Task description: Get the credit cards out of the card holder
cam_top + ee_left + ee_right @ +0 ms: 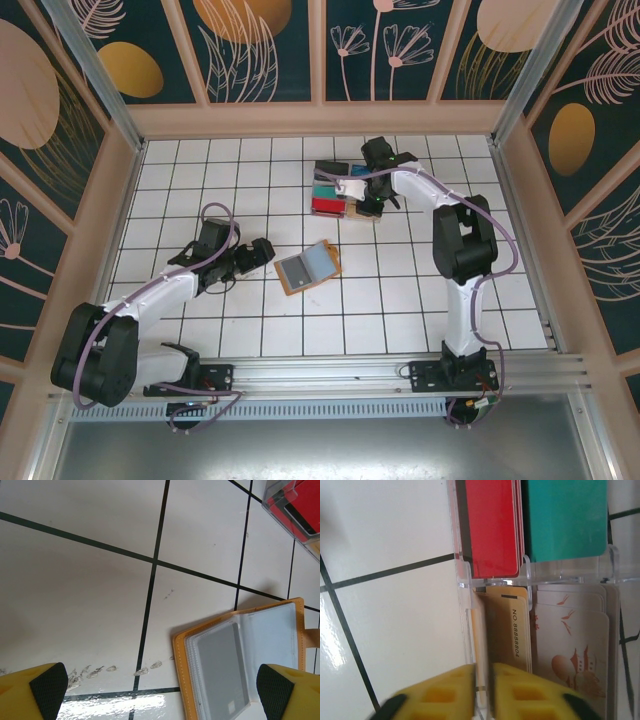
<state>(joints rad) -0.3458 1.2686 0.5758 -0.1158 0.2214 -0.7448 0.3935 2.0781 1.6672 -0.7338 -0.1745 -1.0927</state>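
Observation:
The card holder (308, 267) lies open on the tiles, tan-orange outside with grey see-through pockets (240, 660); I see a grey card in the left pocket. My left gripper (262, 250) rests just left of it, open, its fingertips (47, 690) wide apart with the holder lying beyond them (162, 692). My right gripper (365, 203) hangs over a clear tray of credit cards. Its jaws (483, 690) stand a narrow gap apart, with a thin pale card (480, 630) edge showing between them. Red (490, 530), teal (567, 520), gold (512, 630) and patterned white (575, 650) cards fill the compartments.
The clear tray (322, 207) sits at the back middle of the tiled floor, its red corner showing in the left wrist view (295, 505). Wooden walls (320, 120) box in the floor. Scuff marks (90, 672) dot the tile near my left fingers.

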